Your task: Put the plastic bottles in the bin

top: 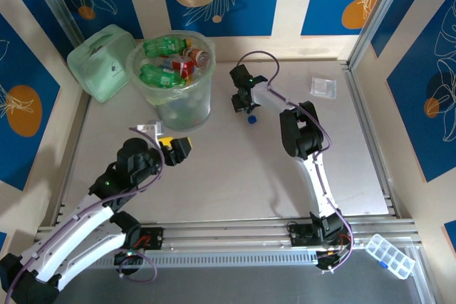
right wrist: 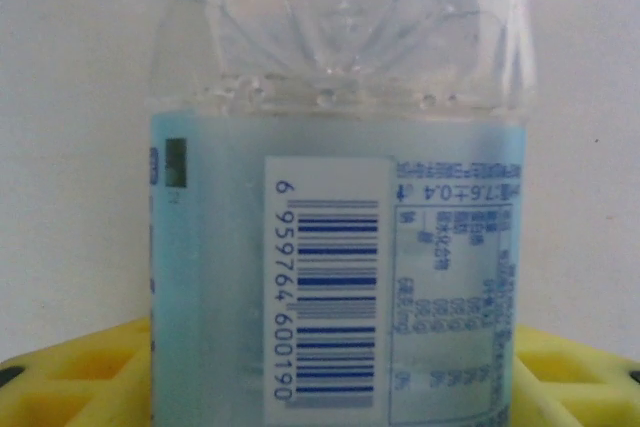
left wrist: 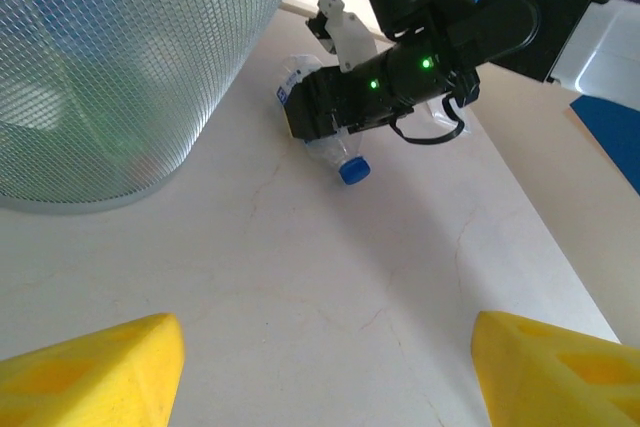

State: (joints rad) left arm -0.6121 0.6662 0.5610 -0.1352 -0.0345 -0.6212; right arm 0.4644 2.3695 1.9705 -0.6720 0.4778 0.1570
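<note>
A clear bottle with a pale blue label and blue cap lies on the table right of the bin. My right gripper is down over it, closing on its body, with the yellow fingers against both sides of the label. The bin, round and translucent, holds green bottles and a red-labelled one; its ribbed wall is at the left of the left wrist view. My left gripper hovers open over bare table, in front of the bin.
A pale green boxy container stands left of the bin against the back wall. A small clear plastic box lies at the back right. A compartment box rests beyond the front rail at the right.
</note>
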